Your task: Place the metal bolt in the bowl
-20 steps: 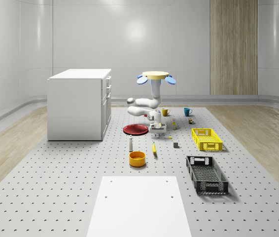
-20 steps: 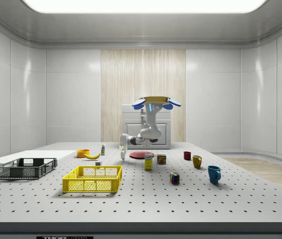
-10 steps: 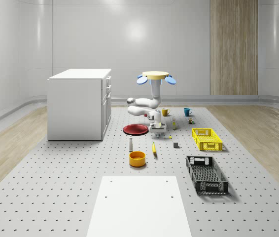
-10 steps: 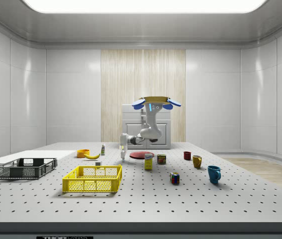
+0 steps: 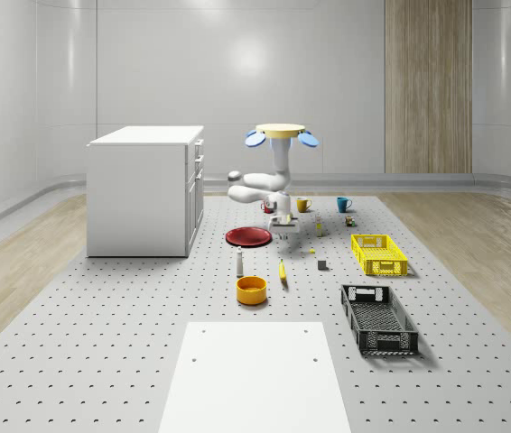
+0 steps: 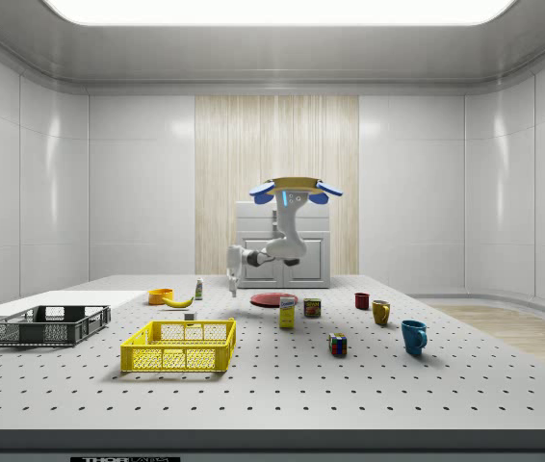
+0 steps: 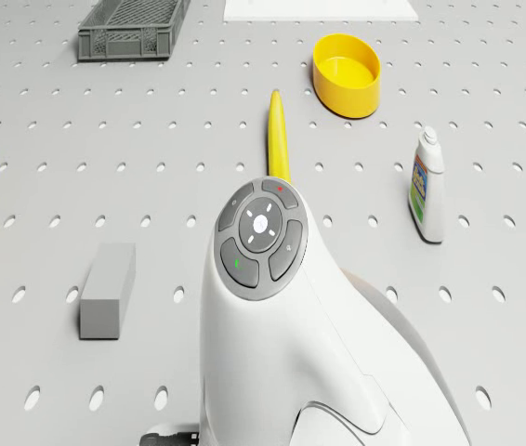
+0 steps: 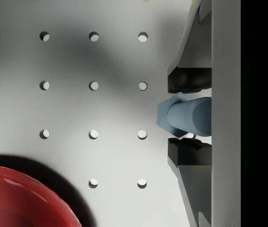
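Note:
The metal bolt [image 8: 183,116], blue-grey with a threaded shank and hex head, sits between two black pads [image 8: 187,80] of my gripper [image 8: 187,116], which is shut on it. In the whole-scene view the gripper [image 5: 283,222] hangs a little above the table, just right of the red plate. The drone [image 5: 281,135] hovers over that spot, its arm bent down below it. The yellow bowl [image 5: 251,289] stands nearer the front, left of the banana; it also appears in the drone view [image 7: 347,74] and the side view [image 6: 161,296].
A red plate [image 5: 248,236], white bottle [image 5: 239,262], banana [image 5: 283,271] and grey block [image 5: 322,264] lie around the gripper. A yellow crate [image 5: 379,254] and black crate [image 5: 378,317] stand to the right. A white cabinet [image 5: 145,189] rises at left.
The drone has risen and drifted toward the whole-scene view's left and front. The gripper came up off the table with the bolt in it.

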